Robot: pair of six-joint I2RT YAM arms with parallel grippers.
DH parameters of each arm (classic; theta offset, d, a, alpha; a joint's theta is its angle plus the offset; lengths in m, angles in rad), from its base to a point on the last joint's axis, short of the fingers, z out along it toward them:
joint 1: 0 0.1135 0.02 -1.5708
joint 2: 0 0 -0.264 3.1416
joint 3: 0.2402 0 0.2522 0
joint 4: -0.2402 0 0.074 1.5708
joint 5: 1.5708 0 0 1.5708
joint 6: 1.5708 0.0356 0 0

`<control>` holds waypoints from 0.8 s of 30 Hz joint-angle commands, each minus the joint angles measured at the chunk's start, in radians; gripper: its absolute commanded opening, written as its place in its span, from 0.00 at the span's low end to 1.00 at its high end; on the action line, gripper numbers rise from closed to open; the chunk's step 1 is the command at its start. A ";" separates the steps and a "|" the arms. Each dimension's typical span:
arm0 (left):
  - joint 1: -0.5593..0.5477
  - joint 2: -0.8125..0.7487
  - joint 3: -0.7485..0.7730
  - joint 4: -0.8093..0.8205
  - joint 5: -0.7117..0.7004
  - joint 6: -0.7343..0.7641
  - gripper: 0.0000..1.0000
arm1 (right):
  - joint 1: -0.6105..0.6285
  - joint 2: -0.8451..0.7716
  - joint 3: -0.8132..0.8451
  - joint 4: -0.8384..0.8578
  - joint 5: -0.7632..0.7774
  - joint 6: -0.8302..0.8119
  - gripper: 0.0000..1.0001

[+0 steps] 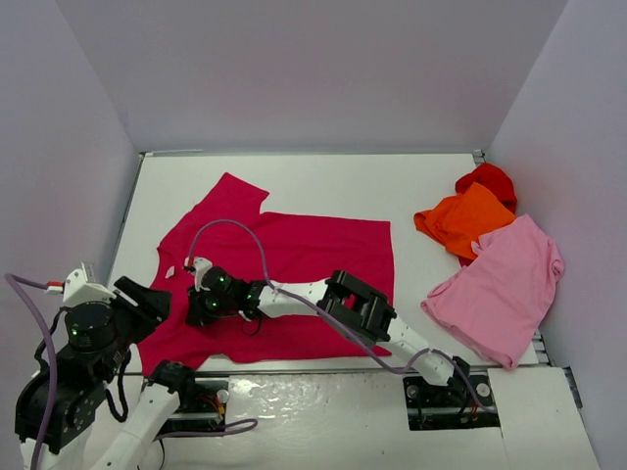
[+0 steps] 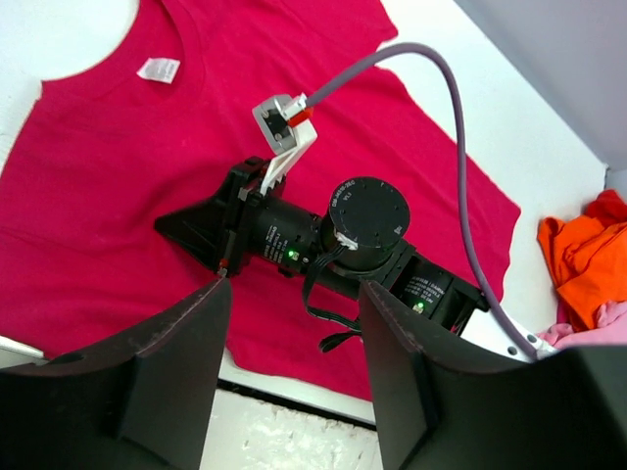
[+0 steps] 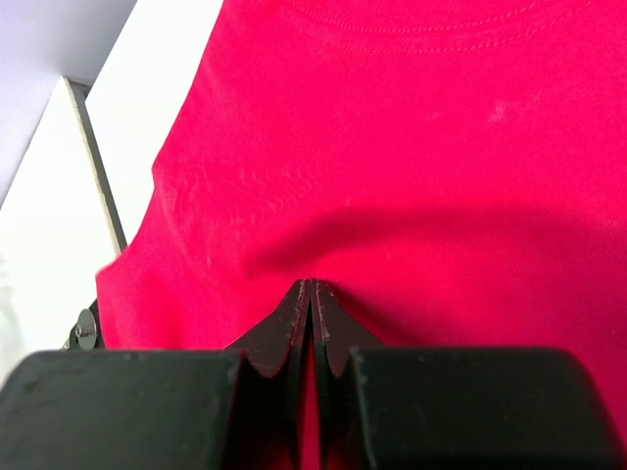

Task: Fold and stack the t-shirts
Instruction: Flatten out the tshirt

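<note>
The large crimson-magenta t-shirt [image 1: 294, 255] lies spread flat on the white table [image 1: 323, 186], collar and white tag [image 2: 157, 69] toward the left. My right gripper [image 1: 193, 315] reaches across it to the left, jaws shut, tips resting on the cloth [image 3: 392, 147] near a shallow crease. My left gripper [image 1: 147, 304] hovers over the shirt's near-left hem [image 2: 98, 176], jaws open and nothing between them [image 2: 294, 289]. A light pink shirt [image 1: 505, 284], an orange one [image 1: 465, 220] and a red one [image 1: 487, 179] lie crumpled at the far right.
Grey walls close in the table on three sides. The right arm's purple cable [image 1: 235, 227] arcs above the crimson shirt. The black strip of the table's near edge [image 2: 294, 401] runs just under my left fingers.
</note>
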 commanded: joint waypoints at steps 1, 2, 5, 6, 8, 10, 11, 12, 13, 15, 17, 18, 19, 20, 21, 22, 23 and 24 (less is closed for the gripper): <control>0.002 0.028 -0.037 0.069 0.056 0.035 0.54 | 0.007 -0.023 0.007 -0.018 0.009 -0.067 0.00; 0.002 0.026 -0.053 0.082 0.065 0.041 0.56 | 0.007 -0.046 -0.009 -0.014 0.022 -0.091 0.00; 0.002 0.020 -0.110 0.146 0.105 0.061 0.60 | -0.003 -0.135 -0.065 0.026 0.040 -0.155 0.25; 0.002 0.021 -0.139 0.186 0.121 0.070 0.62 | -0.008 -0.178 -0.089 0.042 0.049 -0.176 0.43; 0.002 0.037 -0.169 0.257 0.149 0.085 0.66 | -0.022 -0.270 -0.126 0.053 0.061 -0.194 0.72; 0.001 0.080 -0.163 0.316 0.172 0.118 0.68 | -0.040 -0.338 -0.160 0.076 0.081 -0.195 0.80; 0.002 0.117 -0.154 0.342 0.182 0.141 0.68 | -0.054 -0.368 -0.178 0.082 0.093 -0.195 0.80; 0.001 0.161 -0.139 0.364 0.187 0.164 0.69 | -0.073 -0.403 -0.194 0.073 0.116 -0.194 0.80; 0.001 0.194 -0.122 0.374 0.188 0.178 0.69 | -0.091 -0.445 -0.199 0.043 0.156 -0.189 0.79; 0.001 0.256 -0.102 0.401 0.184 0.196 0.69 | -0.135 -0.516 -0.215 -0.016 0.220 -0.192 0.77; 0.002 0.335 -0.108 0.432 0.164 0.199 0.69 | -0.208 -0.572 -0.246 -0.100 0.302 -0.200 0.68; 0.002 0.384 -0.114 0.448 0.152 0.199 0.69 | -0.254 -0.599 -0.265 -0.153 0.356 -0.200 0.59; 0.002 0.446 -0.116 0.473 0.149 0.200 0.69 | -0.309 -0.609 -0.283 -0.218 0.389 -0.200 0.40; 0.003 0.510 -0.111 0.484 0.146 0.198 0.63 | -0.339 -0.617 -0.289 -0.276 0.437 -0.186 0.17; 0.004 0.575 -0.096 0.480 0.142 0.194 0.52 | -0.374 -0.624 -0.296 -0.325 0.466 -0.171 0.01; 0.005 0.643 -0.064 0.456 0.138 0.190 0.30 | -0.431 -0.629 -0.306 -0.359 0.455 -0.161 0.01; 0.005 0.711 -0.032 0.432 0.133 0.185 0.08 | -0.487 -0.634 -0.317 -0.393 0.444 -0.151 0.00; 0.006 0.795 0.032 0.376 0.133 0.183 0.02 | -0.518 -0.634 -0.314 -0.449 0.442 -0.135 0.00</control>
